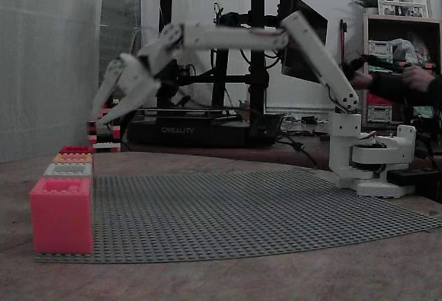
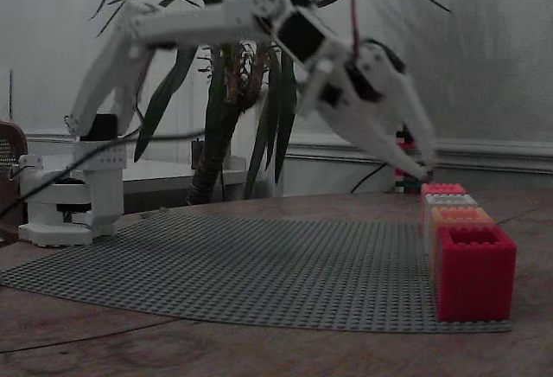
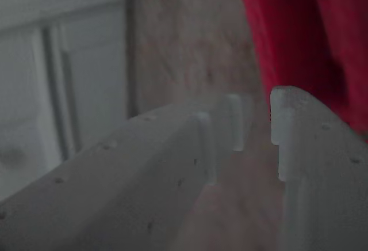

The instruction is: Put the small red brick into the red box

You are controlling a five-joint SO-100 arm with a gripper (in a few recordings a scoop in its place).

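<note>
Parted white jaws [image 3: 256, 130] empty, angled down above red box [image 2: 442, 188].

White arm [image 1: 235, 37]; grey studded baseplate [image 1: 242, 204]; red box [image 2: 443, 189] (nearest box [image 1: 61, 215] coral-pink).

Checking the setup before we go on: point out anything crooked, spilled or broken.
Nothing stands out. The boxes sit in a straight row along the grey baseplate edge, and the tool hangs above the far end of the row.
</note>
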